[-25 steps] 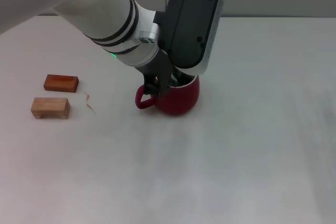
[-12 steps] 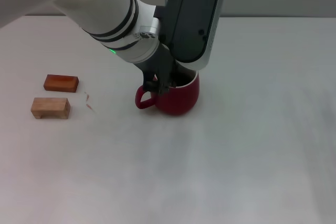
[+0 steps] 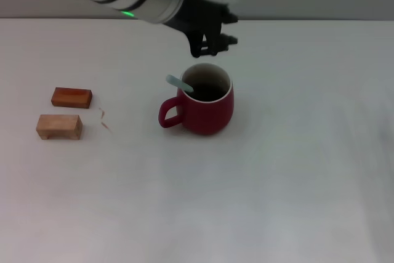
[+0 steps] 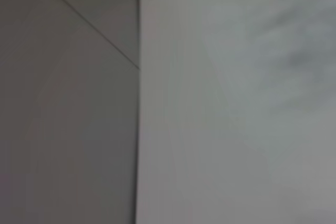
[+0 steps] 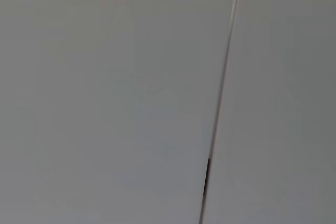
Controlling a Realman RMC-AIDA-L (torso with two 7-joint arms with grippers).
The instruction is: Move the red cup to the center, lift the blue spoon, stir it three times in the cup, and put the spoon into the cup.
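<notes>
The red cup (image 3: 206, 108) stands upright near the middle of the white table (image 3: 277, 170), its loop handle pointing left. The blue spoon (image 3: 179, 84) leans inside the cup, its pale handle sticking out over the left rim. My left gripper (image 3: 213, 41) hovers above and behind the cup, open and holding nothing. The left arm reaches in from the upper left. The right gripper is out of view. Both wrist views show only grey wall and table surface.
Two small wooden blocks lie at the left: a reddish-brown one (image 3: 72, 97) and a lighter tan one (image 3: 59, 126) in front of it. A small curl of debris (image 3: 104, 119) lies beside them. The table's far edge (image 3: 308, 20) meets a grey wall.
My left gripper has let go of the spoon and risen up and back from the cup. The spoon now rests in the cup, which was hidden by the wrist before.
</notes>
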